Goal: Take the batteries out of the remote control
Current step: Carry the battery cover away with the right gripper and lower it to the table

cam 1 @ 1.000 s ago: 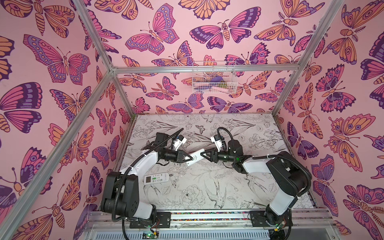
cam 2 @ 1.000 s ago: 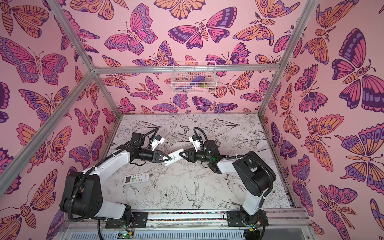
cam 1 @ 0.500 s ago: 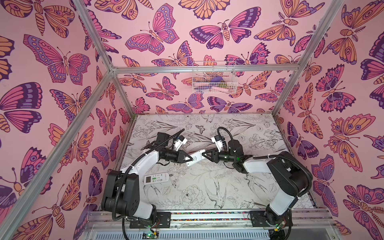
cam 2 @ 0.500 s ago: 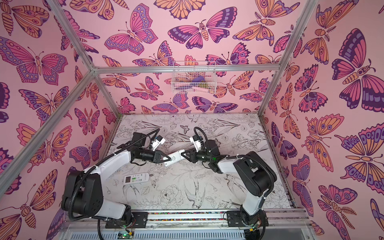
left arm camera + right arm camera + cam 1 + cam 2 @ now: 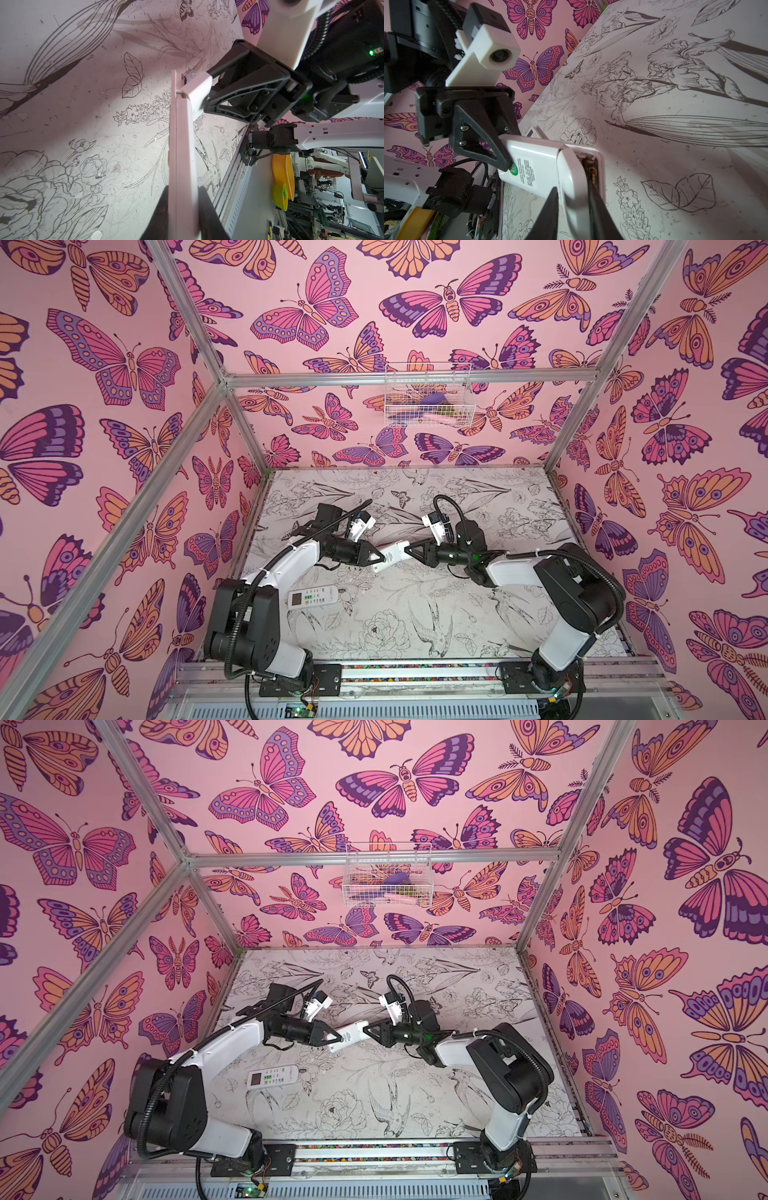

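1. Clenched with the left claw [image 5: 380, 559] on one end of the white remote control [image 5: 392, 556], held edge-on between both dark fingers and clear of the worktop [image 5: 415, 614].
2. Pinched with the right claw [image 5: 573, 199] on the battery cover [image 5: 571, 176] at the opposite end, with one finger on the outer face and the other apparently inside the gap between cover and body. Lifted at an angle there, but not yet off.
3. Just inside that gap, a glimpse of the batteries [image 5: 592, 173]: a dark cylinder with a gold-coloured end, seated in the compartment. No telling how many from here.
4. Further out, near the left arm, a second remote [image 5: 313, 597] lying flat on the worktop, buttons up, touched by neither claw.
5. Possible trouble from here:
   - Snapping the cover's tabs by prying at too steep an angle instead of drawing it away along the body.
   - Twisting the remote out of the left claw's narrow hold through an uneven pull from the right.
   - Sudden release of the cover, jolting loose cells out onto the worktop and rolling them toward its front edge.
   - Wedging the inner finger against a battery and dragging it out half-gripped.
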Robot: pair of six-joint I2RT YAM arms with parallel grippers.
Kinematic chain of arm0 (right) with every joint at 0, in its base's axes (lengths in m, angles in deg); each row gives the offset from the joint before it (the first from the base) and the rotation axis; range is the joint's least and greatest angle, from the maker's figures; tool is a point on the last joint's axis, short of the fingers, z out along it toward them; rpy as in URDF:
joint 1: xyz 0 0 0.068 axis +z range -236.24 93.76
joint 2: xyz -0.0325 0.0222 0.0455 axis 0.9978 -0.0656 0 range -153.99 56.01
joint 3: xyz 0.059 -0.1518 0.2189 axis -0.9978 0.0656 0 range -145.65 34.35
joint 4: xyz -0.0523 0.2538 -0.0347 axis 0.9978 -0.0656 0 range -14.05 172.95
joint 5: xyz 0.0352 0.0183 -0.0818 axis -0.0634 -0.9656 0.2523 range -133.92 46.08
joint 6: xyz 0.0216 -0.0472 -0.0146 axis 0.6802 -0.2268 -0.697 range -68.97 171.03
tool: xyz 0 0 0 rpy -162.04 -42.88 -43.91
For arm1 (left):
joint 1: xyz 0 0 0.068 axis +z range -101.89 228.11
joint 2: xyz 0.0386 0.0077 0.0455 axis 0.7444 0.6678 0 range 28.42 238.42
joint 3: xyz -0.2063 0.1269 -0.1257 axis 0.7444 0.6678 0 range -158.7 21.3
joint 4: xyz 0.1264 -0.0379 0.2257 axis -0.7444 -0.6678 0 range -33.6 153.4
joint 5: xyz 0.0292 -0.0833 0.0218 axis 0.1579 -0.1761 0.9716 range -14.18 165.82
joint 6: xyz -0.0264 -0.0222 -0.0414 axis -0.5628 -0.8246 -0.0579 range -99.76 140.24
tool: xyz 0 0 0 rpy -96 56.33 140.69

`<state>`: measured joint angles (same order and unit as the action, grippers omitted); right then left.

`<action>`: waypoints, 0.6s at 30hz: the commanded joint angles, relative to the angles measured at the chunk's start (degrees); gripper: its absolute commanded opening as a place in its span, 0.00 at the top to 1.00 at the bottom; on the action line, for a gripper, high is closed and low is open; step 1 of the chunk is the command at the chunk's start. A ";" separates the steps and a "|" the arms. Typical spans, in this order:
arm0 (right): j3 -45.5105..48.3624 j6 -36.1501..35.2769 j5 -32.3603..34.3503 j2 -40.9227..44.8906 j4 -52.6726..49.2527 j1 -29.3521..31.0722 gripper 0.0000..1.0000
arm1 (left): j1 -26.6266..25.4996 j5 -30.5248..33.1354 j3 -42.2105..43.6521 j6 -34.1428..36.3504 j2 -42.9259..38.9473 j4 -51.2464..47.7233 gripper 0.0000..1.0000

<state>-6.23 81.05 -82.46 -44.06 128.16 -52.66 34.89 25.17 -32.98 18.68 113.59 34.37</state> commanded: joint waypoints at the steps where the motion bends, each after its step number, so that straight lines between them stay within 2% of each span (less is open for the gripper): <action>1: -0.49 0.18 -1.52 -0.39 0.13 0.61 0.76 | -0.15 -0.18 -1.35 0.52 0.31 -0.19 1.00; 5: 0.12 0.65 -1.31 -1.20 2.36 0.60 0.83 | -0.48 0.30 -0.84 0.95 0.43 0.17 1.00; 8: -1.09 1.09 -3.30 -1.42 1.29 0.52 0.92 | -0.16 0.36 -1.08 0.51 0.39 -0.09 1.00; 11: 0.28 2.06 -2.69 -0.92 3.82 0.27 0.95 | -0.31 0.86 -0.78 1.06 0.44 0.05 1.00; 15: 1.52 6.98 -4.27 -0.35 8.64 -1.59 0.97 | -0.13 0.81 -0.34 1.13 0.42 -0.12 1.00; 18: 3.39 6.09 -3.42 2.88 7.77 -3.09 0.98 | -0.52 0.86 0.04 1.69 0.44 0.17 1.00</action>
<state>-4.26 85.71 -85.59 -43.91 133.34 -54.47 34.89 27.42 -33.05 18.81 113.94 34.65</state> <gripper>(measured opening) 0.100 0.199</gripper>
